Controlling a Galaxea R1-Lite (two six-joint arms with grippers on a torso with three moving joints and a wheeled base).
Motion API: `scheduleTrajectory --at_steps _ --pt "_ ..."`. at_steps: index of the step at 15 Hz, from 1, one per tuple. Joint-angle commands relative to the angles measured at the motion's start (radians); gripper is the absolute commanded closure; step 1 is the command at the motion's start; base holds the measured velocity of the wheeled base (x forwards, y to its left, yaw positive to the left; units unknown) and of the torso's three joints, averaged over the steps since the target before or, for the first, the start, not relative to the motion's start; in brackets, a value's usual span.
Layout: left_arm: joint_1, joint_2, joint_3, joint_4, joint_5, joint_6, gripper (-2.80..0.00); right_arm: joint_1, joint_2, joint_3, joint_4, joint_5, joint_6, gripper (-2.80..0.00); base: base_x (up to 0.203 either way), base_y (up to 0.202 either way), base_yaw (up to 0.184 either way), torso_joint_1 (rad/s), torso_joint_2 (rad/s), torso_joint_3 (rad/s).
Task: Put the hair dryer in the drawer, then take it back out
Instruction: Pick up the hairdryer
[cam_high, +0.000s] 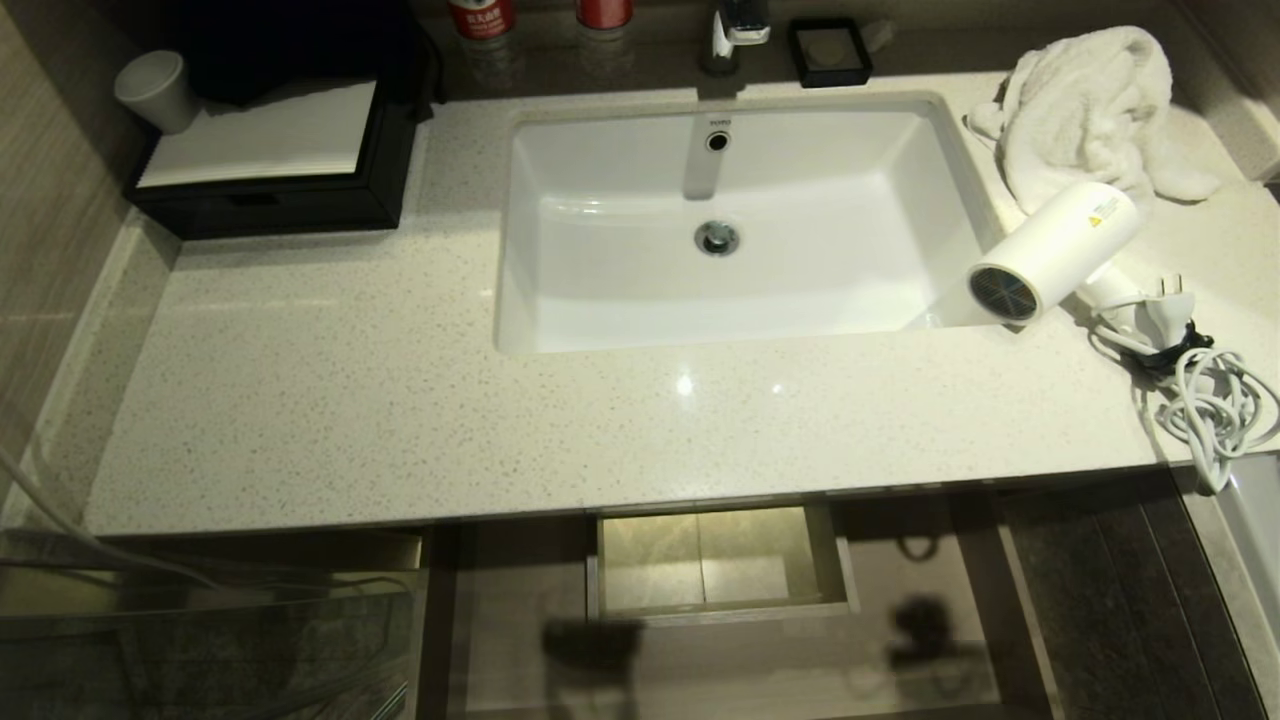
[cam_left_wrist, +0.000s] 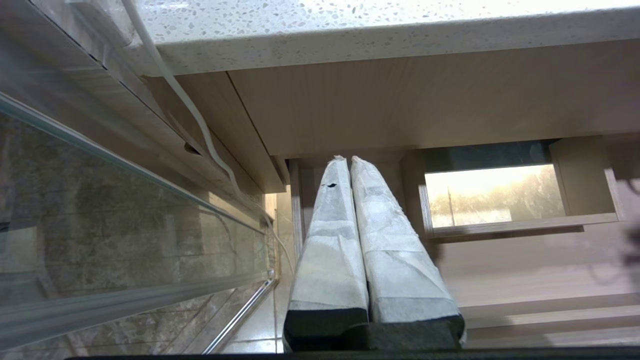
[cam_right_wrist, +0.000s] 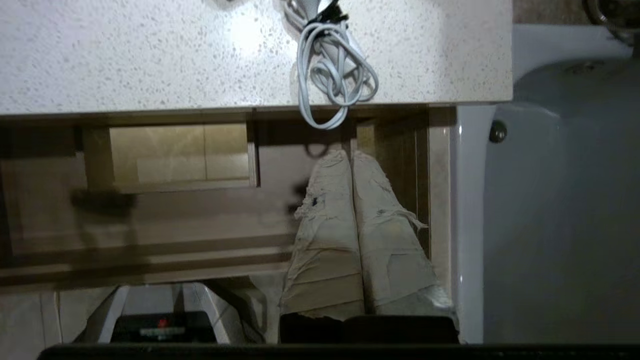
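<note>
Hair dryer (cam_high: 1055, 250) on table (cam_high: 400, 400) right of sink (cam_high: 620, 250). Both grippers (cam_right_wrist: 350, 157) closed, empty. Risk: dangling cord (cam_right_wrist: 332, 75) snagging table edge above open drawer (cam_high: 720, 665).

Your way into the open drawer (cam_high: 720, 650) at bottom centre is free; the cord (cam_high: 1210, 400) dangles over the countertop edge (cam_high: 600, 500) at right.

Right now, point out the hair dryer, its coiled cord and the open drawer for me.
hair dryer (cam_high: 1062, 243), head view, on the white barrel.
coiled cord (cam_right_wrist: 334, 75), right wrist view, on the looped bundle.
drawer (cam_high: 700, 660), head view, on its bare wood floor.
</note>
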Motion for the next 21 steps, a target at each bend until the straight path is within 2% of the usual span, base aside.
scheduleTrajectory --at_steps 1,2,4,7,9,11,15,19,21 --pt "0.0 0.0 0.0 0.0 0.0 0.0 0.0 -0.009 0.172 0.015 0.0 0.026 0.016 0.0 0.0 0.0 0.0 0.0 0.0 0.0" --pt "0.0 0.0 0.001 0.0 0.0 0.0 0.0 -0.022 0.216 0.022 -0.006 0.05 0.024 -2.8 0.0 0.0 0.0 0.0 0.0 0.0" --pt "0.001 0.0 0.0 0.0 0.0 0.0 0.0 -0.047 0.29 0.036 -0.032 0.115 0.026 -2.8 0.0 0.0 0.0 0.0 0.0 0.0" --pt "0.0 0.0 0.0 0.0 0.0 0.0 0.0 -0.071 0.397 0.06 -0.128 0.13 0.013 -2.8 0.0 0.0 0.0 0.0 0.0 0.0" --pt "0.0 0.0 0.0 0.0 0.0 0.0 0.0 -0.125 0.474 0.061 -0.167 0.132 0.0 -2.8 0.0 0.0 0.0 0.0 0.0 0.0" --pt "0.0 0.0 0.0 0.0 0.0 0.0 0.0 -0.194 0.523 0.074 -0.223 0.132 -0.068 -2.8 0.0 0.0 0.0 0.0 0.0 0.0" --pt "0.0 0.0 0.002 0.0 0.0 0.0 0.0 -0.272 0.627 0.069 -0.322 0.189 -0.215 -2.8 0.0 0.0 0.0 0.0 0.0 0.0" --pt "0.001 0.0 0.001 0.0 0.0 0.0 0.0 -0.348 0.738 0.004 -0.405 0.302 -0.352 -2.8 0.0 0.0 0.0 0.0 0.0 0.0" --pt "0.0 0.0 0.0 0.0 0.0 0.0 0.0 -0.38 0.781 -0.028 -0.434 0.396 -0.392 -2.8 0.0 0.0 0.0 0.0 0.0 0.0"
